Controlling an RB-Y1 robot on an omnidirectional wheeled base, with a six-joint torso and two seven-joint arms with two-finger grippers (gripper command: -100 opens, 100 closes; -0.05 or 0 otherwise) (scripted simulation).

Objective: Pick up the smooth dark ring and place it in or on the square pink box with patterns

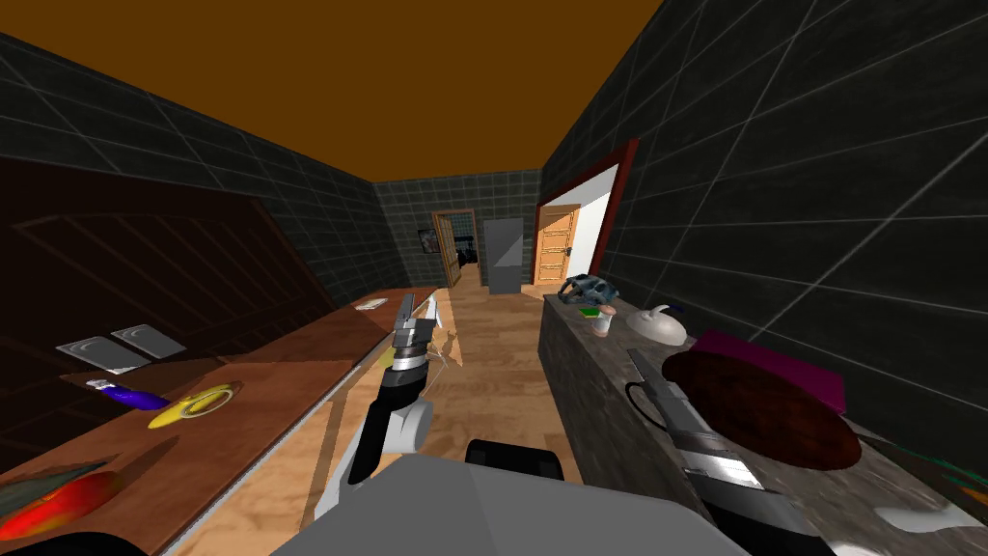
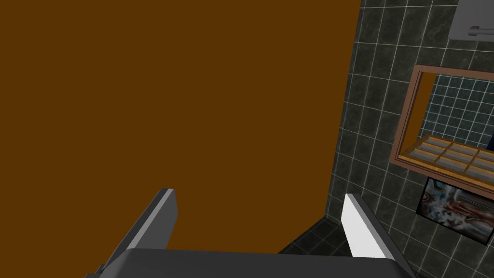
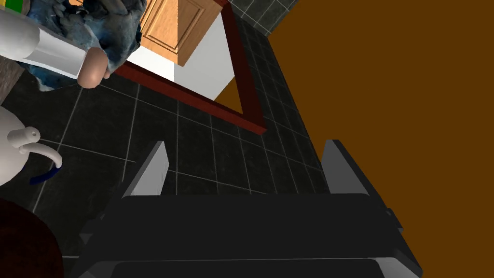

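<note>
A thin dark ring (image 1: 632, 394) lies on the grey stone counter (image 1: 589, 376) on my right, near its front edge. My right gripper (image 1: 639, 361) (image 3: 246, 145) hovers just above and beside the ring, open, with nothing between its fingers. Behind it a flat magenta box (image 1: 786, 375) rests against the dark tiled wall. A large dark brown round thing (image 1: 762, 410) (image 3: 21, 243) partly covers the box. My left gripper (image 1: 417, 311) (image 2: 258, 193) is raised over the aisle, open and empty.
Further along the stone counter stand a white teapot (image 1: 658, 324) (image 3: 9, 154), a cup (image 1: 604, 321) and a blue-grey lump (image 1: 589, 288). The brown counter (image 1: 289, 367) on my left holds a yellow ring (image 1: 193, 403), a purple item (image 1: 130, 394) and grey trays (image 1: 121, 346). Doors stand open at the aisle's far end.
</note>
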